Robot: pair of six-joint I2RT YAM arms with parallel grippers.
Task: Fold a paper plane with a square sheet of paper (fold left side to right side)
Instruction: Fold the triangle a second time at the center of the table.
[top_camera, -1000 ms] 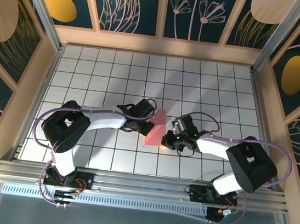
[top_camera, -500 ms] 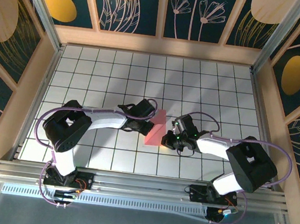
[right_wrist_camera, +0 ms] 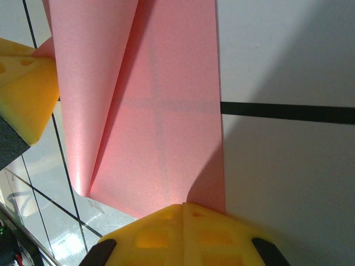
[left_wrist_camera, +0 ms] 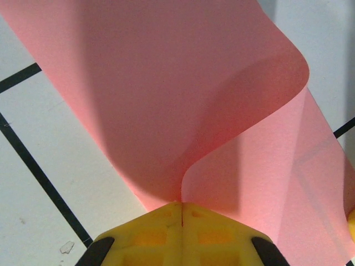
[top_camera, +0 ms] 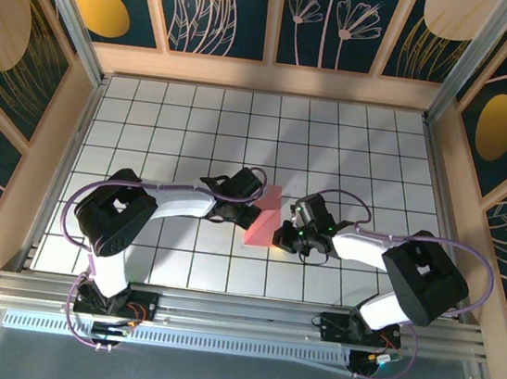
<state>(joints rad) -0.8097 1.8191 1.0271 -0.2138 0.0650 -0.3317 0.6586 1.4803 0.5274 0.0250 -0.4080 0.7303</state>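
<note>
From above, the pink paper [top_camera: 265, 215] lies mid-table, partly folded, between both arms. The left gripper [top_camera: 252, 212] is at its left edge, the right gripper [top_camera: 277, 239] at its near corner. Left wrist: jaws pressed together, pinching the paper [left_wrist_camera: 166, 100], which curls over. Right wrist: jaws together, nipping the paper [right_wrist_camera: 161, 111] at its edge, flat on the tiles [right_wrist_camera: 288, 66].

Seen from above, the pink sheet [top_camera: 267, 217] is too small for its creases to be read, its left edge hidden under the left claw [top_camera: 254, 214]. At the left wrist it runs off the picture's top and right; at the right wrist, the right claw [right_wrist_camera: 183, 206], cropped by the bottom edge, covers the sheet's corner.
</note>
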